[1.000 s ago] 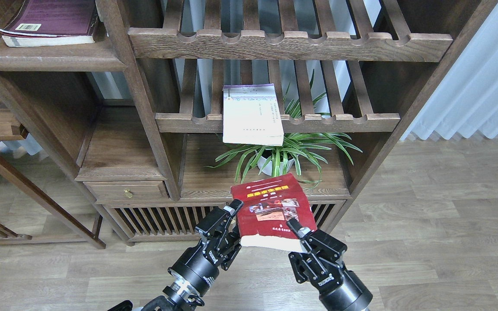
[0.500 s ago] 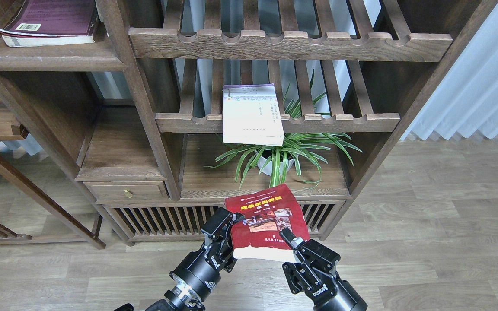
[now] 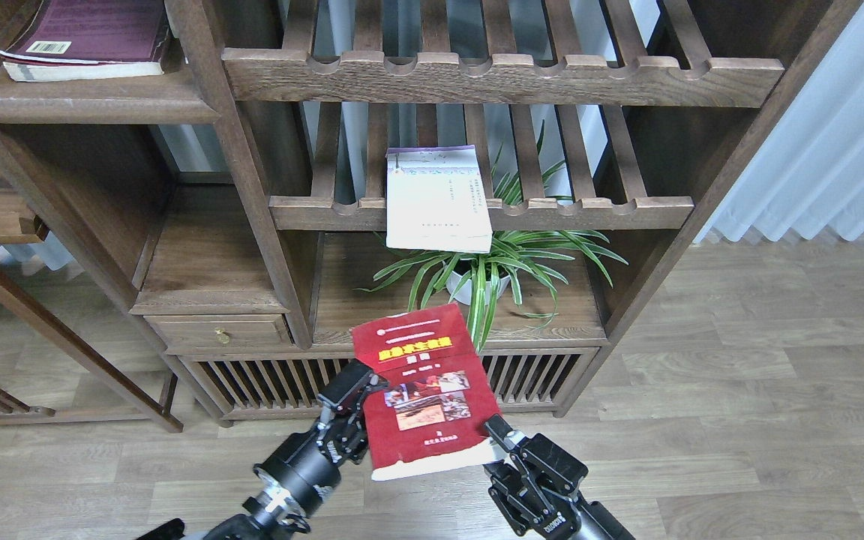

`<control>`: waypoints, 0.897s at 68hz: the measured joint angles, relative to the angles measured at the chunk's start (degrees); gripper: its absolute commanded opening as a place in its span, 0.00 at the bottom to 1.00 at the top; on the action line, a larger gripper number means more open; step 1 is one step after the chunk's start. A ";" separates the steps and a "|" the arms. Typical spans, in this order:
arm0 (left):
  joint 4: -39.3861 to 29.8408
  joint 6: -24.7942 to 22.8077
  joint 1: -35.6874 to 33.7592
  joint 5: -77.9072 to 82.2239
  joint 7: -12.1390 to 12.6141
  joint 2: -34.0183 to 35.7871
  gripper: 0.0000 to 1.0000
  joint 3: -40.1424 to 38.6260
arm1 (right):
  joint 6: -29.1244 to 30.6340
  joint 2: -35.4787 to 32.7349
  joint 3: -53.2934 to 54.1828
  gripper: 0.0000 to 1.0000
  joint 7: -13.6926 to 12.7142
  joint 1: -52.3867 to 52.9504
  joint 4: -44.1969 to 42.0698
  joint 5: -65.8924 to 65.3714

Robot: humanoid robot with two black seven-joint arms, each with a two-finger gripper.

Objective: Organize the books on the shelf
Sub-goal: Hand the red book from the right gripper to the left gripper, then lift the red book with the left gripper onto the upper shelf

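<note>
Here, red book [image 3: 424,390] with small photos, tilted, clamped by left gripper [image 3: 361,382]; right gripper [image 3: 503,435] grip unclear

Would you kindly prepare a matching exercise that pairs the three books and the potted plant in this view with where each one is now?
Things:
1. maroon book
2. cream book
3. red book
4. potted plant

Places:
A. lying on a slatted rack, overhanging its front rail
B. held in the air by the left claw
C. lying flat on the solid shelf at upper left
D. standing on the lower board, beneath the cream book

Pairs: 1-C, 2-A, 3-B, 4-D
</note>
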 measured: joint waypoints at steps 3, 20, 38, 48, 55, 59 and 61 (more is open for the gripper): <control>-0.46 0.00 0.07 1.46 0.04 1.63 0.06 -0.53 | 0.00 0.08 0.10 0.99 0.00 0.12 -0.39 -0.01; -1.49 0.00 2.17 18.26 1.80 11.69 0.04 -11.94 | -0.01 -0.02 0.37 0.99 0.00 1.06 -3.80 -0.42; -7.37 0.00 2.81 19.87 2.02 23.41 0.04 -21.11 | -0.02 -0.03 0.85 0.99 0.00 1.61 -4.59 -1.34; -11.75 0.00 3.06 19.40 1.46 28.42 0.04 -27.06 | -0.02 0.03 0.88 0.99 0.00 1.64 -4.82 -1.34; -12.66 0.00 3.05 19.33 1.52 30.06 0.04 -32.09 | -0.02 0.22 0.89 0.99 0.00 1.64 -5.18 -1.34; -12.75 0.00 2.90 19.37 1.87 30.70 0.04 -35.37 | -0.02 0.26 0.89 0.99 0.00 1.64 -5.30 -1.34; -12.76 0.00 2.68 19.51 2.03 31.02 0.04 -37.15 | -0.02 0.26 0.89 0.99 0.00 1.64 -5.34 -1.34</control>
